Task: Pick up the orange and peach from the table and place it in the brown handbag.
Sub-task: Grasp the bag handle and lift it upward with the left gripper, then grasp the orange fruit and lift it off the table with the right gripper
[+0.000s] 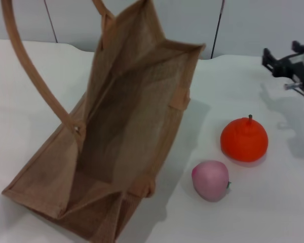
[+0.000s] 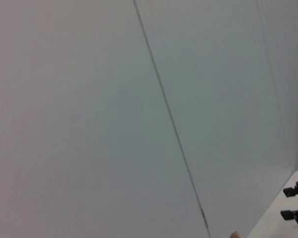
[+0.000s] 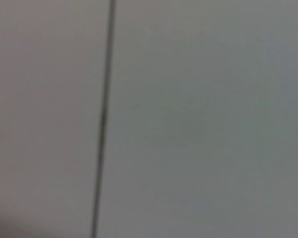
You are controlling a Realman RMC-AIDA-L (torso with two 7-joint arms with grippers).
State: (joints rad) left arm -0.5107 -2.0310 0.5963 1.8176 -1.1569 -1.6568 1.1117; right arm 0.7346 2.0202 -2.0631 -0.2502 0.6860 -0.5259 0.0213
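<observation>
The brown handbag [image 1: 126,126] stands open on the white table [image 1: 273,202], filling the left and middle of the head view; its mouth gapes wide and one long handle [image 1: 30,66] arches up on the left. Nothing shows inside it. To its right sits the orange [image 1: 244,139] with its stem up. The pink peach [image 1: 211,179] lies just in front of the orange and nearer the bag. My right gripper [image 1: 282,50] hovers open at the far right, beyond the orange and apart from it. The left wrist view shows that same gripper [image 2: 295,202] far off. My left gripper is out of view.
A pale panelled wall [image 1: 243,25] runs along the table's far edge. Both wrist views show mostly this wall and a dark seam [image 3: 103,119]. Bare tabletop lies around both fruits, between them and the bag.
</observation>
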